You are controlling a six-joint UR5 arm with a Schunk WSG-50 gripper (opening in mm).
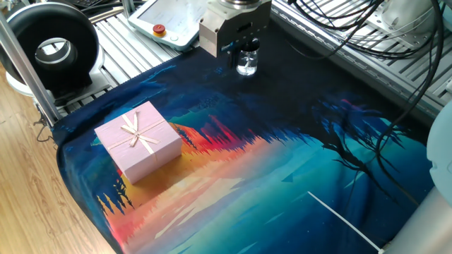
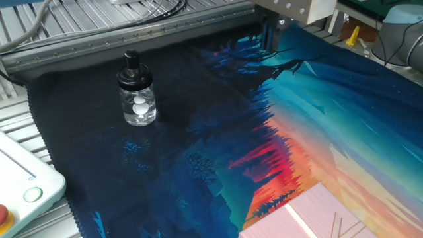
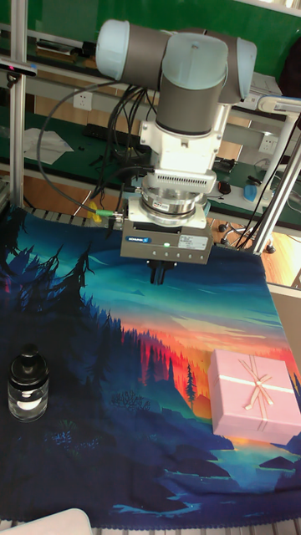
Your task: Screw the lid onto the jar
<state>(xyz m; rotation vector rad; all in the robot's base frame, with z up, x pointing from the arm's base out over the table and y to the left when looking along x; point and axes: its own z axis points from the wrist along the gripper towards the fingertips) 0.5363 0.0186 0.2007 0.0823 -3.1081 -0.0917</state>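
At the far edge of one fixed view, the gripper point(image 1: 227, 58) hangs beside the jar point(image 1: 246, 63), fingers together, holding nothing. In the other fixed view the jar point(image 2: 137, 98), lid point(image 2: 132, 69) on top, stands upright, well left of the gripper point(image 2: 269, 33). In the tall view it sits lower left point(image 3: 28, 391).

arm upright, hand point(image 3: 159, 272) pointing straight down, fingers closed together, empty
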